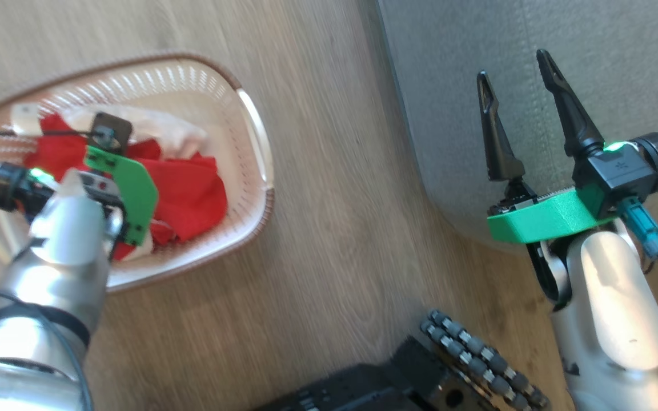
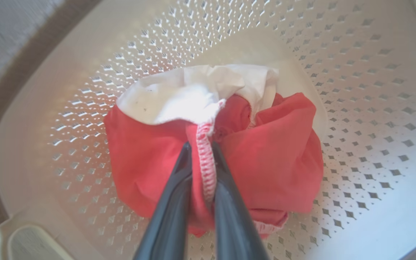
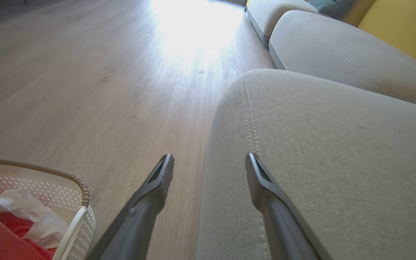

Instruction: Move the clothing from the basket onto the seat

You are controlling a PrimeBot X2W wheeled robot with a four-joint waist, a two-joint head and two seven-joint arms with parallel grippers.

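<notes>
Down inside the basket point(image 2: 356, 90), your left gripper point(image 2: 200, 146) is clenched on the clothing point(image 2: 273, 155). Its two dark fingers point(image 2: 172, 202) pinch a raised fold of red fabric, and a pale stitched edge runs up between them. The bundle lies bunched on the perforated base, red with a white panel at its far side in the left wrist view. From the head view you see the basket standing on the wooden floor point(image 1: 334, 240) at the robot's left, apart from the seat point(image 1: 449, 57) at the right, with a strip of floor between them. Your right gripper point(image 1: 514, 74) hangs over the near edge of the seat, spread wide with nothing between its fingers. In the right wrist view, one finger lies over the floor and the other over the grey cushion, beside its pale stitched seam.
</notes>
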